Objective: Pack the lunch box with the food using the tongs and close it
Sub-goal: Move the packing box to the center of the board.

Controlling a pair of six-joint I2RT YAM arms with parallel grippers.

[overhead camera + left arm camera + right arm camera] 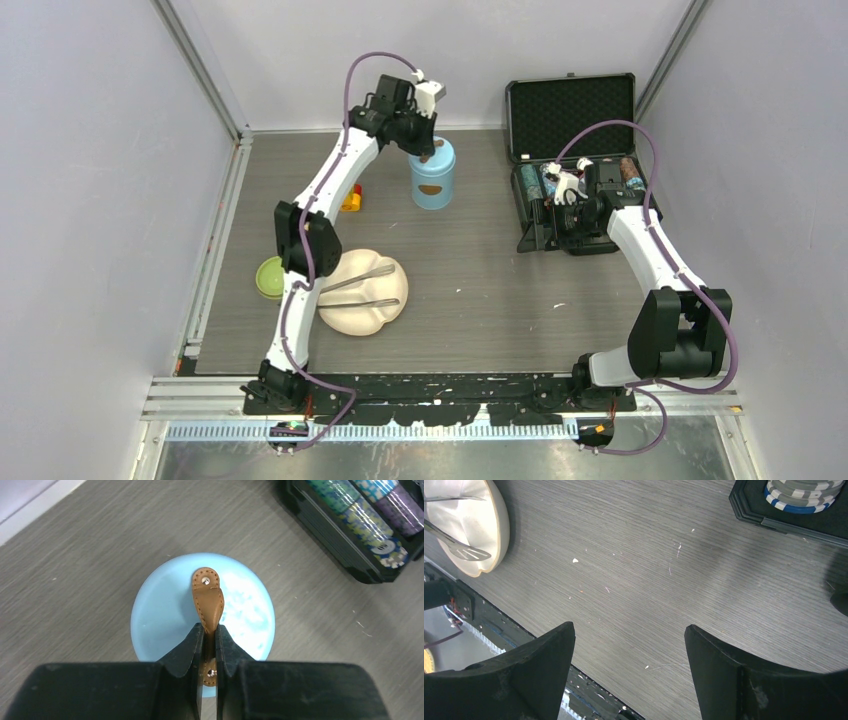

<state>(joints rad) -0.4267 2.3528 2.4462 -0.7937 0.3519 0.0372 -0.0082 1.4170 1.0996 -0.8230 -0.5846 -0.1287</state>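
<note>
The light-blue lunch box [432,183] stands upright at the back middle of the table, with its blue lid [165,615] on top. My left gripper [425,152] hangs tilted over it, shut on the lid's brown handle [208,597], which its fingertips [197,642] pinch near one end. The silver tongs [362,288] lie across the cream plate [340,315] at the left front. A small yellow and red piece of food [351,198] lies beside the left arm. My right gripper [558,200] hovers open over bare table [649,570] near the case, holding nothing.
An open black foam-lined case [575,150] with rolls of chips [370,530] sits at the back right. A green round lid or bowl [268,277] lies left of the plate. The plate's rim [501,525] and a tong tip [466,554] show in the right wrist view.
</note>
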